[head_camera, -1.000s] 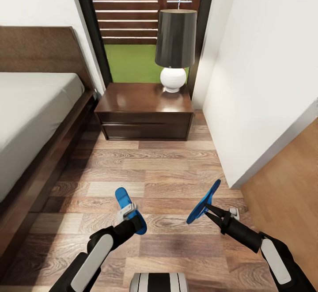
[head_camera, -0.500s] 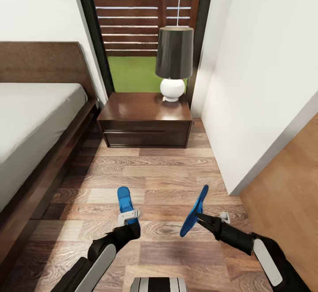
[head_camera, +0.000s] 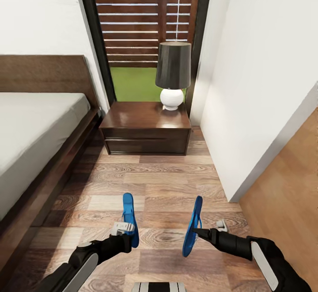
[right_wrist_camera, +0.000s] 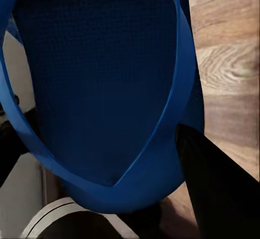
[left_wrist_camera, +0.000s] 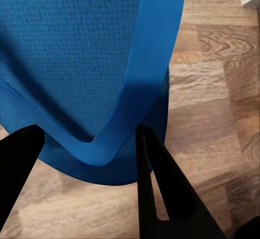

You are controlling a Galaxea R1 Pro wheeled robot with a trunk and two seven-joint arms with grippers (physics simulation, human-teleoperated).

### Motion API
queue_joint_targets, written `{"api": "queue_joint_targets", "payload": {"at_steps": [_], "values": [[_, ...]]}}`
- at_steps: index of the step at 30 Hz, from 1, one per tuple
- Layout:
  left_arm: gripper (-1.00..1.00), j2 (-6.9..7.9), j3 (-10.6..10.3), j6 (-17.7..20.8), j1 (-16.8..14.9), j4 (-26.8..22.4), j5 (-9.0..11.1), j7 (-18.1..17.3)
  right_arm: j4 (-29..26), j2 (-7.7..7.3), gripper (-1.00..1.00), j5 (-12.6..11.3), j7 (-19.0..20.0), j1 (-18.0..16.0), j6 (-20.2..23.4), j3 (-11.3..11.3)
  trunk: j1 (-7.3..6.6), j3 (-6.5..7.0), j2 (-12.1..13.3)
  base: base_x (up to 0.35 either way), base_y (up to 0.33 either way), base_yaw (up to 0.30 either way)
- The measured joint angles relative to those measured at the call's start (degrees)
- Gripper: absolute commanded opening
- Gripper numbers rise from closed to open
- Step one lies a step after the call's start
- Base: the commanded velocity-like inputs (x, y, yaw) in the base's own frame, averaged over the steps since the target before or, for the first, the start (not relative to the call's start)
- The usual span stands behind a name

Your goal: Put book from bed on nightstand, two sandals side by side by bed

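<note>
While each arm's black fingers (left_wrist_camera: 157, 185) clamp a flat, pebble-textured blue sandal (head_camera: 129, 219), grainy wood planks (head_camera: 168, 181) lie beneath.

Left arm: enters low in the head view, forearm angled forward and inward. Left end effector (head_camera: 125, 232): closed on a sandal (head_camera: 130, 218), which it holds edge-up, pointing forward; in the left wrist view its black fingers (left_wrist_camera: 162, 193) flank the blue strap.

Right arm: enters from the low right, forearm reaching inward. Right end effector (head_camera: 196, 233): closed on the other sandal (head_camera: 193, 225), also held on edge; one black finger (right_wrist_camera: 214, 187) lies beside the sole.
</note>
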Motion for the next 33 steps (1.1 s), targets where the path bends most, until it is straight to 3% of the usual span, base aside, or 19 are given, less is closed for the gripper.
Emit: {"api": "queue_joint_targets", "payload": {"at_steps": [2,6,8,17,20,21,22,23,25,33], "values": [[-1.00,-0.13,0.02,-0.04,0.00,0.58,-0.32,-0.11,0.00,-0.62,-1.00,0.62,0.05,0.00,-0.04,0.06,-0.05,0.44,0.03,0.000,0.000,0.000],[-1.00,-0.36,-0.02,-0.08,0.01,1.51,-0.57,-0.20,0.26,-4.68,-1.00,1.19,0.08,0.14,-0.12,0.32,-0.15,1.33,0.08,0.000,0.000,0.000],[-1.00,-0.73,0.12,-0.09,0.00,2.75,-0.64,-0.22,1.04,-5.73,-1.00,1.28,0.14,0.32,-0.11,0.33,-0.20,1.77,0.11,0.000,0.000,0.000],[-1.00,-1.80,0.34,-0.03,0.00,3.67,-0.64,-0.06,6.57,-6.31,-1.00,1.15,0.06,0.45,-0.21,0.33,-0.44,3.77,0.23,0.000,0.000,0.000],[-1.00,-1.94,0.19,0.16,0.00,3.73,-0.69,-0.08,14.69,-6.32,-1.00,1.74,0.12,0.54,-7.49,0.41,-0.51,4.43,0.27,0.000,0.000,0.000],[-1.00,-1.97,0.14,0.20,0.00,3.75,-0.65,-0.07,15.65,-6.31,-1.00,1.31,0.11,0.52,-7.75,0.37,-0.54,4.66,0.28,0.000,0.000,0.000],[-1.00,-2.22,-0.01,0.19,0.00,3.77,-0.59,-0.06,22.07,-6.32,-1.00,0.53,0.18,0.48,-15.99,0.24,-0.57,4.89,0.29,0.000,0.000,0.000],[-1.00,-2.21,-0.01,0.20,0.00,3.76,-0.69,-0.05,27.39,-6.31,-1.00,1.95,0.21,0.54,-19.39,0.50,-0.59,5.09,0.31,0.000,0.000,0.000],[-1.00,-2.21,-0.04,0.18,0.00,3.77,-0.69,-0.05,29.76,-6.20,-1.00,1.45,0.19,0.48,-23.83,0.41,-0.64,5.54,0.34,0.000,0.000,0.000],[-1.00,-1.98,-0.28,0.30,0.05,5.33,-0.61,-0.07,31.30,-5.99,-1.00,1.41,0.15,0.48,-25.68,0.46,-0.85,7.31,0.44,0.000,0.000,0.000]]}}
